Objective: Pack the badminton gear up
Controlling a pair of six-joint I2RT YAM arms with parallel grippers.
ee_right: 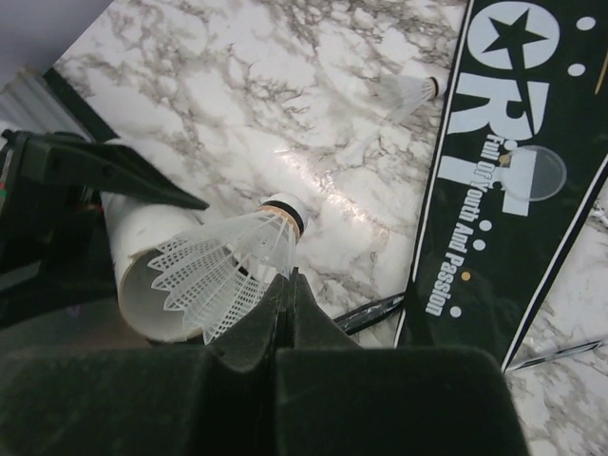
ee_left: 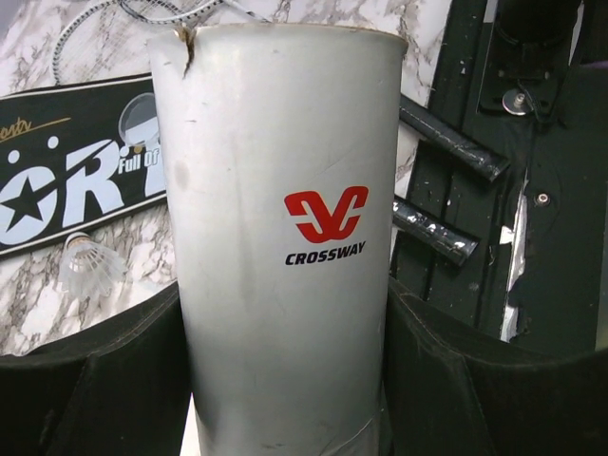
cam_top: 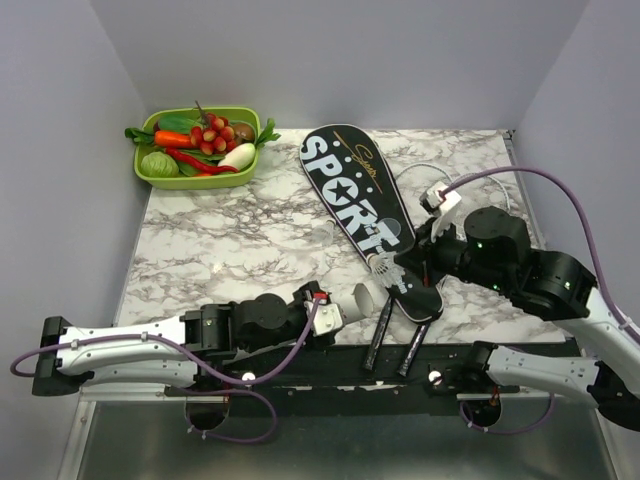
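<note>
As things stand, left gripper: jaws spread wide and clamped on the white tube, red CROSSWAY logo facing the wrist camera.
Tube position: held up above the table's near edge, mouth turned toward the right arm, just left of the racket handles.
Right gripper: fingers pressed tight together, pinching a shuttlecock by the edge of its skirt.
Shuttlecock versus tube: still short of the mouth, a gap between skirt and rim, cork end pointing away; not inside yet.
Second shuttlecock: loose on the marble table, just beside the bag's edge.
SPORT bag: flat, lying diagonally, narrow end near the right gripper.
Racket handles: two, black, side by side at the bag's narrow end.
Green tray: toy vegetables inside, far-left corner, well apart.
</note>
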